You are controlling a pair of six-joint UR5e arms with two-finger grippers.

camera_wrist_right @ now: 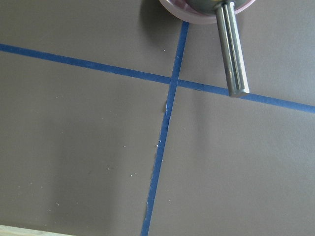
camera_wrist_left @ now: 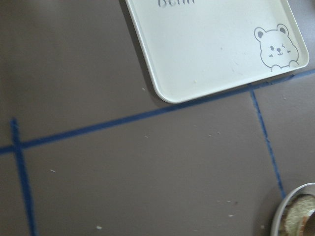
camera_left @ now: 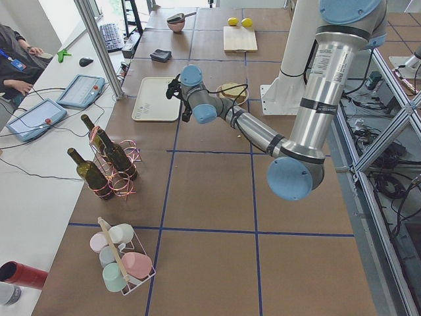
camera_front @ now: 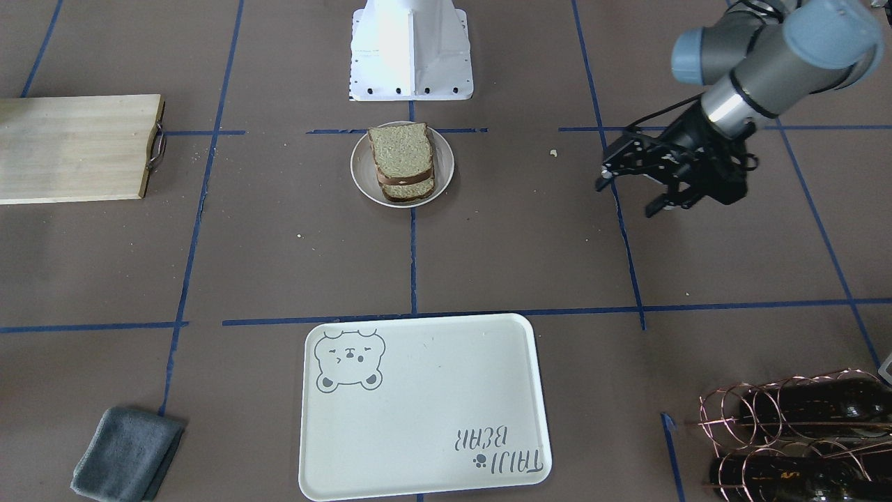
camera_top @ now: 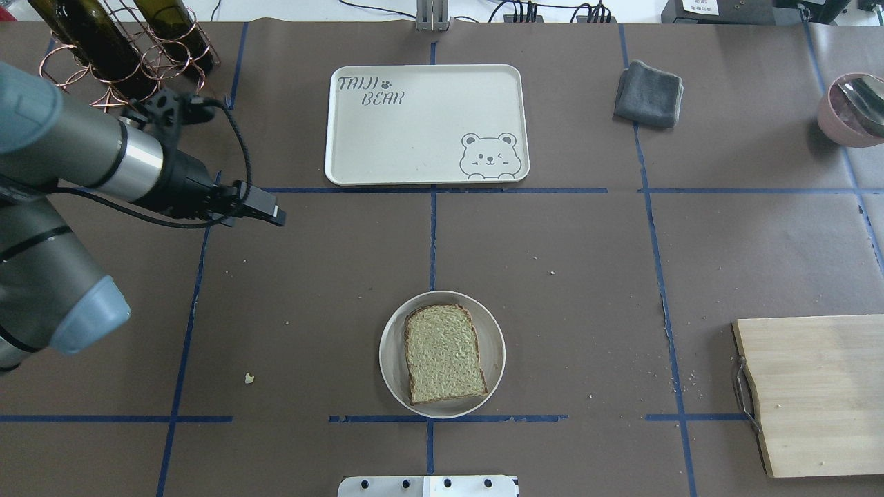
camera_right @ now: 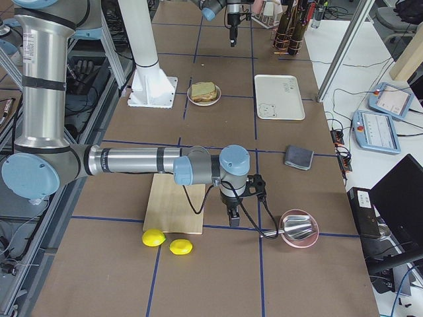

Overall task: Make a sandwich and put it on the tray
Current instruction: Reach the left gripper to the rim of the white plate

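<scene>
Brown table (camera_front: 488, 265) beneath; left gripper (camera_front: 624, 200) hovers tilted, jaws apparently apart.

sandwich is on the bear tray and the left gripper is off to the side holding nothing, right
No: the sandwich is on the round plate; the bear tray is bare, as the front-facing view shows. The left gripper is off to the side holding nothing.

We cannot make out what lies inside the sandwich (camera_front: 402, 162). The right gripper (camera_right: 232, 221) has its jaws open. The cutting board (camera_front: 73, 148) and pink bowl (camera_top: 832, 128) run past the picture edges. The left wrist view catches only a corner of the plate (camera_wrist_left: 281, 202).
</scene>
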